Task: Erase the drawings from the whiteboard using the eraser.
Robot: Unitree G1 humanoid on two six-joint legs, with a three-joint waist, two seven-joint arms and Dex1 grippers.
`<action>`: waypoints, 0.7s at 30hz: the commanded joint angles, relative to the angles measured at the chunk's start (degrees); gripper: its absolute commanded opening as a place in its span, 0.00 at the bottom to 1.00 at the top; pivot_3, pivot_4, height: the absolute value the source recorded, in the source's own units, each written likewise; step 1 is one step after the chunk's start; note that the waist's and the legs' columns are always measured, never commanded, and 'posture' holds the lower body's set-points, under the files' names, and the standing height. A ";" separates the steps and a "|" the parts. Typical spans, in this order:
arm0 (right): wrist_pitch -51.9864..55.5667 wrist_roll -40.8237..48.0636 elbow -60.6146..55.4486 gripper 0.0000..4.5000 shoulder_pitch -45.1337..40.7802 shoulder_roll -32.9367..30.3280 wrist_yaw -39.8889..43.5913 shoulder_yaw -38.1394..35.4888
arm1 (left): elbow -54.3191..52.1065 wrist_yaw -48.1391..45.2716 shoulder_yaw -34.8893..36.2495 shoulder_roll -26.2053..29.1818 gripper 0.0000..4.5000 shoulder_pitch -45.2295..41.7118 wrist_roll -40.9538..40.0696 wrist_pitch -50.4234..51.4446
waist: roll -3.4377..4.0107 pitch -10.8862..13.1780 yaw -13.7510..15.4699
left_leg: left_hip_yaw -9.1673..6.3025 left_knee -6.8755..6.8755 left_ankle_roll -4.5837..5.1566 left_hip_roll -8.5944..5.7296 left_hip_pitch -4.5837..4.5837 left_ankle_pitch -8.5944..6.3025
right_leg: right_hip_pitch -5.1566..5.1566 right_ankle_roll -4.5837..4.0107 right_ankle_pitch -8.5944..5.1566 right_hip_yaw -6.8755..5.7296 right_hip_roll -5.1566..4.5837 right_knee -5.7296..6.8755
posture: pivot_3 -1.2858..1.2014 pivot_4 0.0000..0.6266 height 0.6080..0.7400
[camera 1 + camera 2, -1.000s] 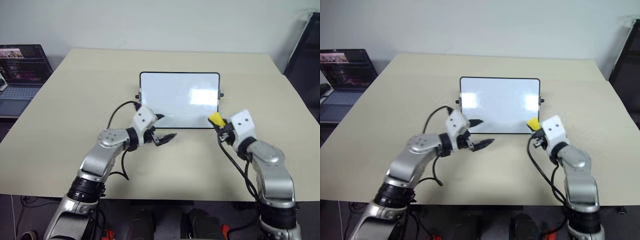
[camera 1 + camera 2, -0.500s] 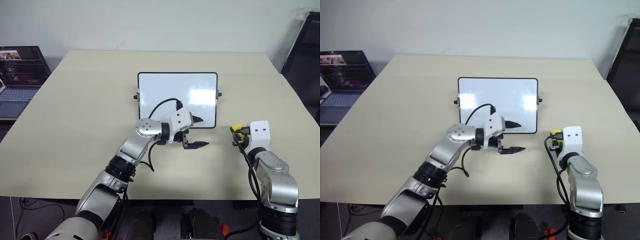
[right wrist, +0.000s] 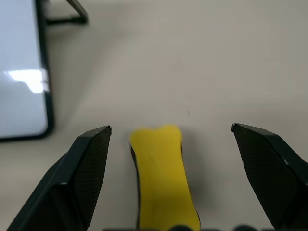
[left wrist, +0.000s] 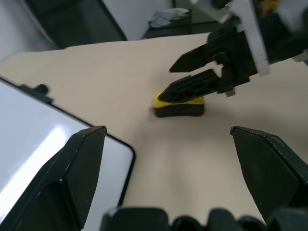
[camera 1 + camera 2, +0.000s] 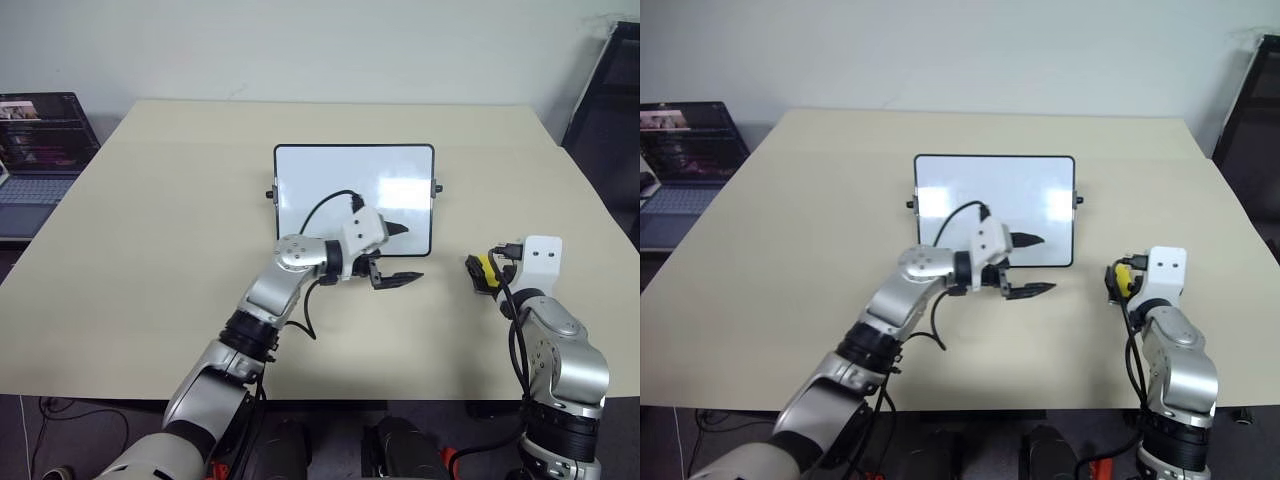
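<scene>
The whiteboard (image 5: pixel 340 190) stands mid-table, and its face looks plain white with glare patches; the drawings are out of view. To the right of the board, the yellow eraser (image 5: pixel 487 270) rests on the table. My right gripper (image 5: pixel 482 272) is open, its fingers spread on either side of the eraser (image 3: pixel 163 173) without gripping it. The left wrist view shows that right gripper (image 4: pixel 166 83) with one finger over the eraser (image 4: pixel 179 106). My left gripper (image 5: pixel 410 252) is open and empty, pointing right, just above the board's near right corner.
A laptop (image 5: pixel 40 150) sits off the table's left edge. A dark chair or stand (image 5: pixel 610 120) is at the far right. Bare beige tabletop (image 5: pixel 180 200) surrounds the board on all sides.
My right gripper carried the eraser from the board's near right corner out to the right and opened, leaving it on the table. My left gripper moved right along the board's near edge.
</scene>
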 commanded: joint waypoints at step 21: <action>-58.12 3.00 13.39 0.99 29.87 2.49 0.54 4.40 | -31.66 39.07 22.82 -5.58 1.00 39.11 2.07 4.81 | -0.07 -0.05 1.23 | -0.08 -0.05 -0.01 0.04 0.85 -0.01 | 0.92 0.14 -0.25 0.02 -0.31 -0.17 | 0.52 0.24 1.00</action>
